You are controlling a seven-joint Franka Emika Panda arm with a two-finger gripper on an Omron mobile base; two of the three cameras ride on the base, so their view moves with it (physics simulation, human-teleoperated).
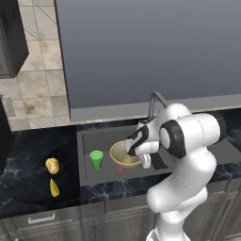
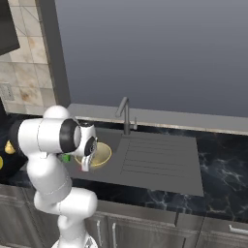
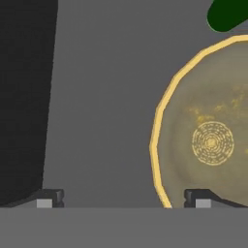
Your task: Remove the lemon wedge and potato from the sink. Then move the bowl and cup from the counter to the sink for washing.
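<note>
From my remote station I saw the dark grey sink (image 1: 87,160) set into a black marbled worktop (image 1: 28,155). Inside the basin stood the green cup (image 1: 96,158), upright, and just to its right sat the wide tan-yellow bowl (image 1: 120,157); the two were close but not touching. A small red drain (image 1: 121,170) showed in front of the bowl. The potato (image 1: 52,165) and the lemon wedge (image 1: 54,188) lay out on the worktop left of the sink, the wedge nearer the front edge. My end effector (image 3: 123,197) hung over the bowl's rim with its fingers (image 3: 48,198) spread wide, one fingertip over the bowl and the other over bare sink floor, holding nothing. The faucet (image 2: 124,114) rose behind the basin.
</note>
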